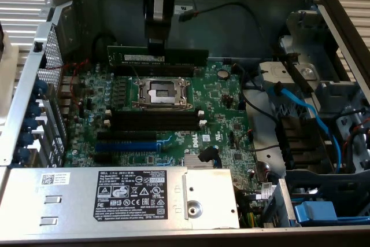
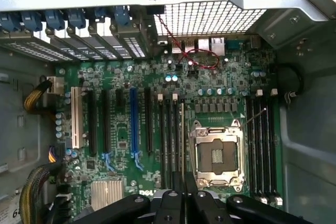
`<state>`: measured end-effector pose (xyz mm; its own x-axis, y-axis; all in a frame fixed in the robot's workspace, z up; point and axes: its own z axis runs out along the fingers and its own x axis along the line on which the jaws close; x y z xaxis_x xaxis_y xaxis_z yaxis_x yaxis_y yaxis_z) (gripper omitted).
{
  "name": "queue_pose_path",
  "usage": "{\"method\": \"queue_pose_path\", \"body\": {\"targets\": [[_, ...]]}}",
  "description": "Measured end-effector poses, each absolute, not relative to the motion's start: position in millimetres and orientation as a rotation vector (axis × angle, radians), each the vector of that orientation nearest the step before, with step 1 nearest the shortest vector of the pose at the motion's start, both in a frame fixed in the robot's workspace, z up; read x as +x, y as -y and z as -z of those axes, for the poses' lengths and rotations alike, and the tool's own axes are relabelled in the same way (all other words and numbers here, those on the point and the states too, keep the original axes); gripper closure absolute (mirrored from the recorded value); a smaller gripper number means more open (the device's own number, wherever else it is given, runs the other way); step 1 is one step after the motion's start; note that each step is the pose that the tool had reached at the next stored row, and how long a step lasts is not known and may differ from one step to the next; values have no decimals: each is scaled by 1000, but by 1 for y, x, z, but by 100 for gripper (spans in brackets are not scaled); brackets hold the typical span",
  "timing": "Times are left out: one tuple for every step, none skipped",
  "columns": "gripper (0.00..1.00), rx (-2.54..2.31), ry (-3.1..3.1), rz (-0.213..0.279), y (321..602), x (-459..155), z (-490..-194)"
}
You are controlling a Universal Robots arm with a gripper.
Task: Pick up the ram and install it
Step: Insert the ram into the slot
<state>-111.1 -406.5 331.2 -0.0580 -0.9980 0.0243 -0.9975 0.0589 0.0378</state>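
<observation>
Holding: gripper clamped narrow on ram, gripped mid-length, hanging directly beneath it. Long axis: level, parallel to the black slots below the gripper, beside the socket; not yet seated.

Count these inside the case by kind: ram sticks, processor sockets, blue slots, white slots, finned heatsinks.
ram stick: 1, gripped in the tool
processor socket: 1
blue slot: 1
white slot: 1
finned heatsink: 1
Total: 5
</observation>
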Motion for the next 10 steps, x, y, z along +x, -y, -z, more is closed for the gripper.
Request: {"method": "queue_pose_path", "body": {"targets": [[88,2125,2254,17,407,-111,-329],[88,2125,2254,17,407,-111,-327],[88,2125,2254,17,407,-111,-326],[88,2126,2254,17,408,-111,-324],[88,2125,2254,17,408,-111,-322],[88,2125,2254,17,409,-111,-320],[88,2125,2254,17,410,-111,-318],[88,2125,2254,17,410,-111,-317],[88,2125,2254,17,411,-111,-315],[88,2125,2254,17,413,-111,-313]]}}
